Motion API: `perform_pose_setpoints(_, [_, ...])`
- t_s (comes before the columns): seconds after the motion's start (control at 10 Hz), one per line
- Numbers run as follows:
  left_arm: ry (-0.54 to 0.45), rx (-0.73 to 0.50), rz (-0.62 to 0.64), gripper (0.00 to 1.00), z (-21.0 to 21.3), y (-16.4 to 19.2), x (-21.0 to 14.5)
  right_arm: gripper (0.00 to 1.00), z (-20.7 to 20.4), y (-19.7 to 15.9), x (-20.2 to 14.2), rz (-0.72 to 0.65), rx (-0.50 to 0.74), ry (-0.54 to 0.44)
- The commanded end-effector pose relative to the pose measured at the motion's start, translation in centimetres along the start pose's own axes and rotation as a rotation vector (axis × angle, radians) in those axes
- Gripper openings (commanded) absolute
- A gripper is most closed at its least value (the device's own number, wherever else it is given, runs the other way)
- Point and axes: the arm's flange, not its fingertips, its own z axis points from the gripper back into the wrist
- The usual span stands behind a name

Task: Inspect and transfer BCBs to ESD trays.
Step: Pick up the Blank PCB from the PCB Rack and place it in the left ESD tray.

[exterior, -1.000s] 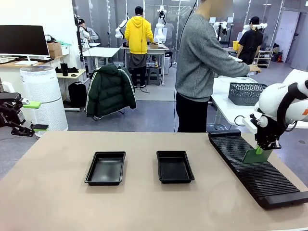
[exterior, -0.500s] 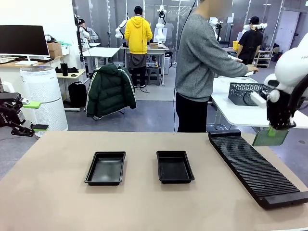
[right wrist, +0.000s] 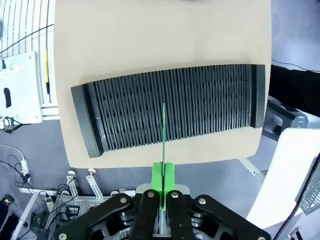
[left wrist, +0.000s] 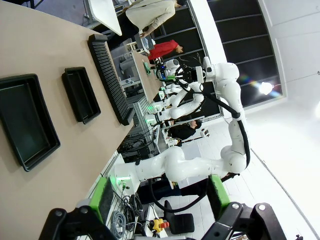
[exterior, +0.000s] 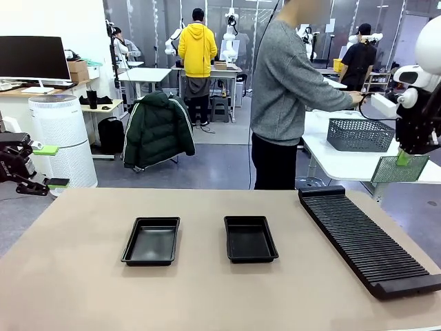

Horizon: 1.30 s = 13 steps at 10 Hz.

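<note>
At the far left edge of the worktop (exterior: 207, 303) the left pincer (exterior: 52, 166) hovers off the far corner, its two green-padded fingers spread wide with nothing between them. The left wrist view shows the same wide gap in the left pincer (left wrist: 160, 196), with the worktop running away beyond it.

On the tan surface, left of centre, lies the left ESD tray (exterior: 151, 241), black, shallow and bare inside. Just to its right, with a strip of worktop between them, lies the right ESD tray (exterior: 250, 239), also bare. From the left wrist both show sideways, the left ESD tray (left wrist: 24, 120) nearer and the right ESD tray (left wrist: 81, 95) beyond it.

At the far side a person (exterior: 286, 89) in a grey sweater stands turned to the right, one hand (exterior: 363, 99) reaching over a white side table that carries a dark mesh basket (exterior: 351, 134).

Along the right side of the worktop runs a long black slotted rack (exterior: 365, 238), angled from the far edge towards the near right corner; its slots look unfilled.

Above and to the right of the rack's far end, the right pincer (exterior: 404, 158) points downward, clamped on the upper edge of a green BCB (exterior: 393, 170), which hangs in the air clear of the rack. In the right wrist view the right pincer (right wrist: 162, 179) grips the BCB (right wrist: 163, 135) edge-on, a thin green line over the rack (right wrist: 210, 105) well below.
</note>
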Motion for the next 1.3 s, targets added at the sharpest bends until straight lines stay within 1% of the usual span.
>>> perform_pose_setpoints(0.0, [0.0, -0.001, 0.0, 1.0, 0.0, -0.1, 0.0, 0.02, 1.9, 0.0, 0.1, -0.026, 0.012, 0.025])
perform_pose_setpoints(0.3, [0.0, -0.001, 0.0, 1.0, 0.0, -0.1, 0.0, 0.02, 4.0, 0.4, -0.2, -0.03, -0.009, 0.014])
perform_pose_setpoints(0.5, [0.0, -0.001, 0.0, 1.0, 0.0, -0.1, 0.0, 0.02, 4.1, 0.5, -0.8, -0.042, -0.018, 0.012])
perform_pose_setpoints(0.6, [0.0, -0.001, 0.0, 1.0, 0.0, -0.1, 0.0, 0.02, 4.1, 0.3, -0.4, -0.008, -0.025, -0.002])
perform_pose_setpoints(1.2, [0.0, -0.001, 0.0, 1.0, 0.0, -0.1, 0.0, 0.02, 4.1, 0.3, -0.4, -0.008, -0.025, -0.002])
